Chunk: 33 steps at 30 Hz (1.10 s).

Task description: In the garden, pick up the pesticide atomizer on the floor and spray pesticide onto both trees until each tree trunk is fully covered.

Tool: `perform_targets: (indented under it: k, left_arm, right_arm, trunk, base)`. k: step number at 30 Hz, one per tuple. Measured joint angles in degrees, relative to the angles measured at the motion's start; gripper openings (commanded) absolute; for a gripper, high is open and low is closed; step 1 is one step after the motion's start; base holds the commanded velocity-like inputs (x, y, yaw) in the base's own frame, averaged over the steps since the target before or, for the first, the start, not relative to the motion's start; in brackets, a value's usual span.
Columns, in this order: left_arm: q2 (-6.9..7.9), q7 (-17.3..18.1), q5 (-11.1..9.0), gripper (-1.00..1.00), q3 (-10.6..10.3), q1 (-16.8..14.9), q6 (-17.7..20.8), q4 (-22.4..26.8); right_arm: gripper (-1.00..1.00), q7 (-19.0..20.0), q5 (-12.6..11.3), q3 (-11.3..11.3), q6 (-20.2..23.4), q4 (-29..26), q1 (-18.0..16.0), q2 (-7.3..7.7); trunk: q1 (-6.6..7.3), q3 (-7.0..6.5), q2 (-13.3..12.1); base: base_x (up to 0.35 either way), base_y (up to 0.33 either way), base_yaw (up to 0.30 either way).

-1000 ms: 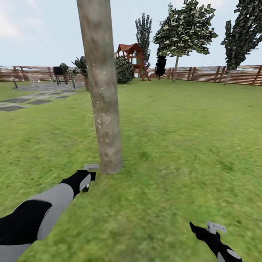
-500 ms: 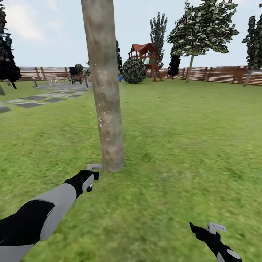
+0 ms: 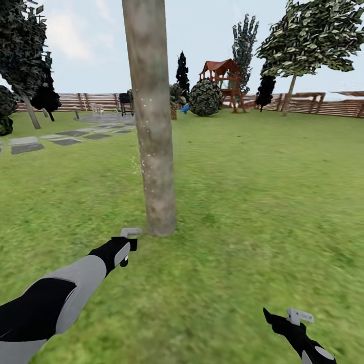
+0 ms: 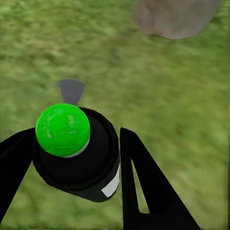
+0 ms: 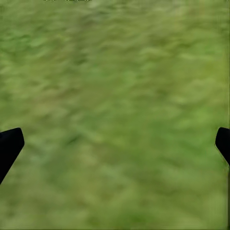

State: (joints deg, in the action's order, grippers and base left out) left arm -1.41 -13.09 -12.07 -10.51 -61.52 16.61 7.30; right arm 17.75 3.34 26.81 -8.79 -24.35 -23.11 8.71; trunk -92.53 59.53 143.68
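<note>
A thick grey-brown tree trunk point(image 3: 154, 151) rises from the lawn just ahead, with pale specks on its bark. My left gripper point(image 3: 124, 248) hovers low over the grass, just short and left of the trunk's base point(image 4: 175, 17). It is shut on the pesticide atomizer point(image 4: 76, 153), a small black cylinder with a bright green ball on top. My right gripper point(image 3: 296, 323) hangs over bare grass at the near right, and in the right wrist view it point(image 5: 115, 143) is open with its fingers wide apart. A second leafy tree point(image 3: 313, 35) stands far off at the right, by the fence.
A brown slat fence point(image 3: 323, 106) rings the lawn. A wooden playset point(image 3: 222, 81) and a round bush point(image 3: 205, 98) stand at the back. Grey paving slabs point(image 3: 28, 146), a grill and dark conifers lie to the left. Open grass spreads to the right.
The camera has panned left, so the whole scene slid right and dark trees came into view at the left. Both arms hold the same pose, and the left gripper still grips the atomizer.
</note>
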Motion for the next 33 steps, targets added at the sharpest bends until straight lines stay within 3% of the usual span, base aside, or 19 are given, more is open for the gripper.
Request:
perform_targets:
  k: [21, 33]
  left_arm:
    - [-0.18, 0.0, 0.0, -1.00, 0.0, 0.2, 0.0, 0.0]
    - [-0.18, 0.0, 0.0, -1.00, 0.0, 0.2, 0.0, 0.0]
  right_arm:
    - [1.00, 0.0, 0.0, 0.0, 0.0, 0.1, 0.0, 0.01]
    - [1.00, 0.0, 0.0, 0.0, 0.0, 0.1, 0.0, 0.01]
  trunk:
    - [0.00, 0.00, 0.0]
    - [0.00, 0.00, 0.0]
  base:
    - [0.000, -0.329, 0.225]
    - [0.000, -0.329, 0.023]
